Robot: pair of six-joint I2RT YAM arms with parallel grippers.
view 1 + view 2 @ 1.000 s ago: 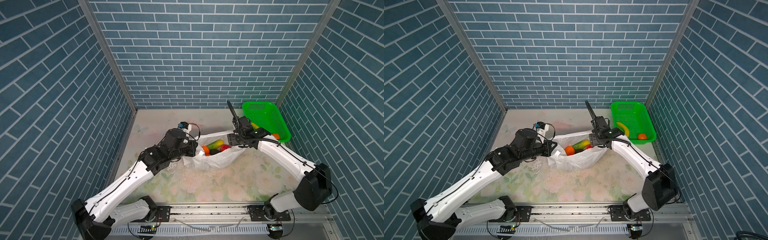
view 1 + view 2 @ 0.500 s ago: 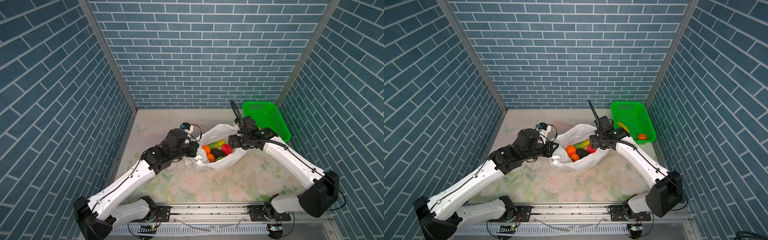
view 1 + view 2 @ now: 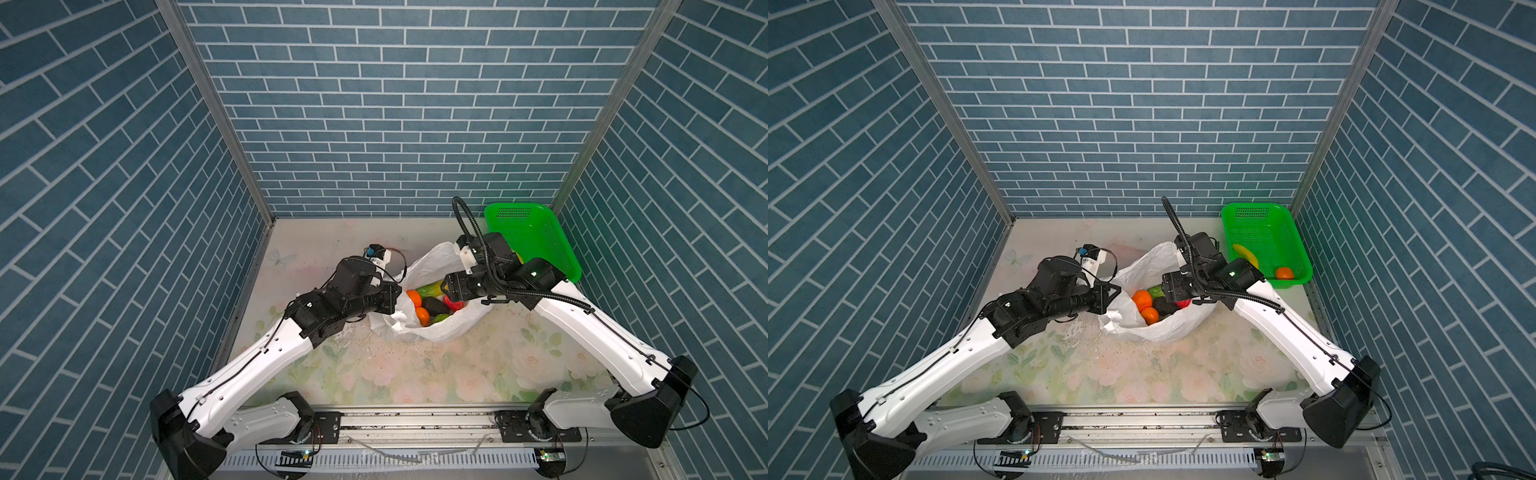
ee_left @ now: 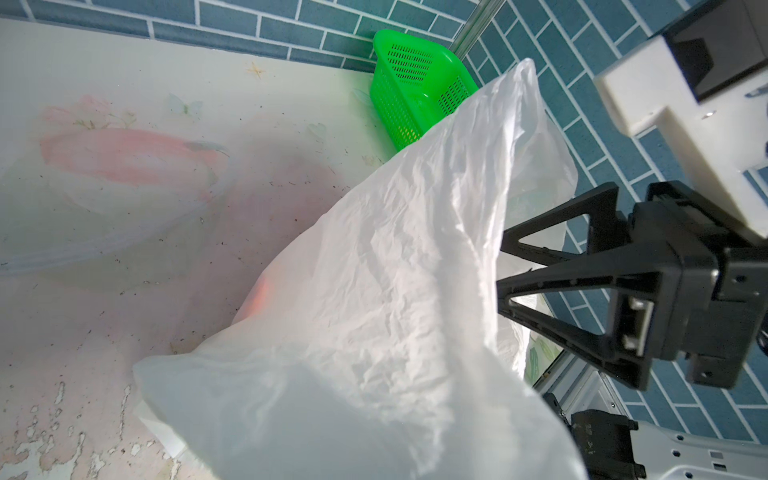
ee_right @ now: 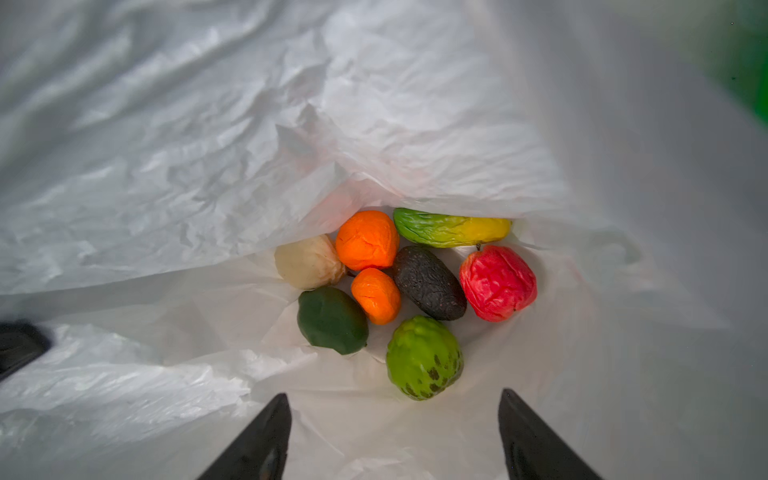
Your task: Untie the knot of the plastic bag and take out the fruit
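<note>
Both top views reach me bright and evenly lit from overhead; the brick walls (image 3: 395, 124) bow outward near the frame edges, a wide-lens curve; the arms throw only faint, soft shadows on the pale table (image 3: 415, 374); the green basket (image 3: 519, 212) looks oversaturated, with a green glow bleeding past its rim. In the left wrist view the plastic bag (image 4: 374, 291) is sharp at its creased middle and dim and soft where it comes closest to the lens; a milky haze veils part of the table. In the right wrist view daylight-white light filters through the bag; the fruit (image 5: 415, 291) is crisp; the fingers (image 5: 262, 444) and the frame edges are blurred.
</note>
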